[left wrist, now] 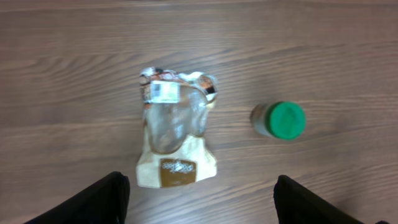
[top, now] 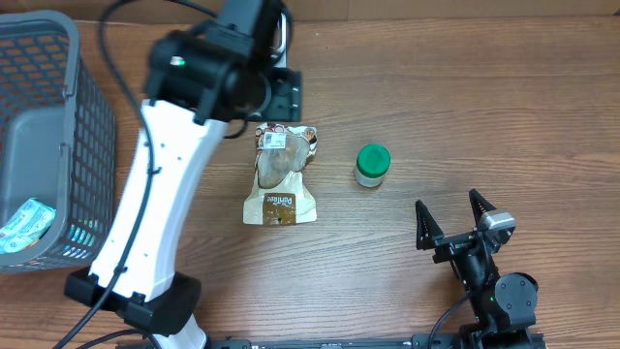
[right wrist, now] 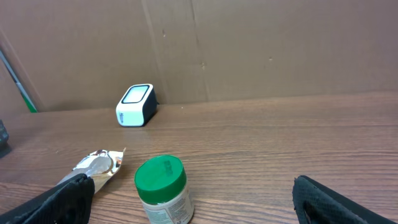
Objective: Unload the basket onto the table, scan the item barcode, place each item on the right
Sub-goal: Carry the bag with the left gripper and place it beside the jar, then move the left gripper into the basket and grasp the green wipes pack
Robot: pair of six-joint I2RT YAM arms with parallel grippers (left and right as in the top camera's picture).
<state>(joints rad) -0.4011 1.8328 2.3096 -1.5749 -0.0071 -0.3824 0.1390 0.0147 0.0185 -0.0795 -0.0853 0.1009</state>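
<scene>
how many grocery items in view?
3: crinkled tan-and-clear plastic pouch at table centre; green-lidded small jar to its right; teal-and-white packet in the grey mesh basket, which may hide more.

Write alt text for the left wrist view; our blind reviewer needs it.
A crumpled clear-and-tan pouch lies flat on a wooden table, a green-lidded jar standing apart to its right. The left gripper shows open jaws at the bottom corners.
</scene>
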